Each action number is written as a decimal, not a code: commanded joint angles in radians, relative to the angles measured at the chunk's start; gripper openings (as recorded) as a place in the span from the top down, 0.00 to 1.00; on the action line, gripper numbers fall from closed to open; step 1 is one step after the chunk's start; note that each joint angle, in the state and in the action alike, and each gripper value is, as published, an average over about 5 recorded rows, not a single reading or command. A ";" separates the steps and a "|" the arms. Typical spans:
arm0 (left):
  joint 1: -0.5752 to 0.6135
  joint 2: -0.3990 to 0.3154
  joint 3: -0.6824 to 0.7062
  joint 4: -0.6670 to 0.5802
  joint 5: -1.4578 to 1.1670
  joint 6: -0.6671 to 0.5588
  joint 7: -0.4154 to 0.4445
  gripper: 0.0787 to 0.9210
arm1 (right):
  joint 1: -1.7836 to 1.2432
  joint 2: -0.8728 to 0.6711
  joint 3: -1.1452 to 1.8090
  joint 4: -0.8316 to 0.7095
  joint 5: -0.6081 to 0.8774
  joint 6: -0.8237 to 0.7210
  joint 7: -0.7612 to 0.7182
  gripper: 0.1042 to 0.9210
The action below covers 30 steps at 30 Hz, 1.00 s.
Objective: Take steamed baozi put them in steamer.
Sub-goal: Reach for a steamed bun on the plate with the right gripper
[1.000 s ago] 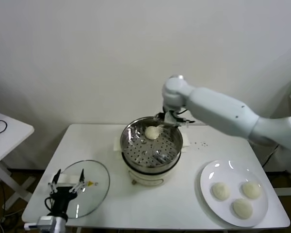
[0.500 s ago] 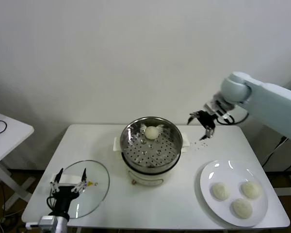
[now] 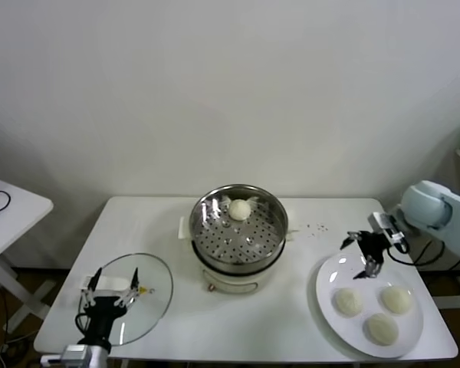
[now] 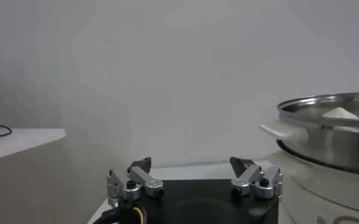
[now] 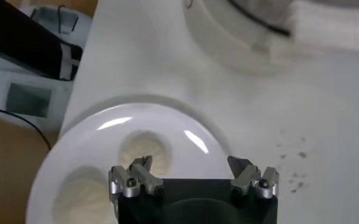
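Your steamer (image 3: 238, 228) sits mid-table, one baozi (image 3: 240, 208) inside at its back. Lid (image 3: 130, 297): front-left corner. Plate (image 3: 331, 276) with three buns: front-right corner.

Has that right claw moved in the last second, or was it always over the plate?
Yes. The right claw, open, swung away from the steamer rightward to above the plate.

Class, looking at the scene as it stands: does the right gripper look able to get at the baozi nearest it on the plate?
Probably yes. The right gripper hangs open just above the plate, and the nearest baozi lies uncovered with nothing in between.
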 commanded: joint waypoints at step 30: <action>-0.013 -0.001 -0.012 0.033 -0.035 0.001 0.000 0.12 | -0.112 0.108 -0.050 -0.072 -0.100 -0.032 0.029 0.12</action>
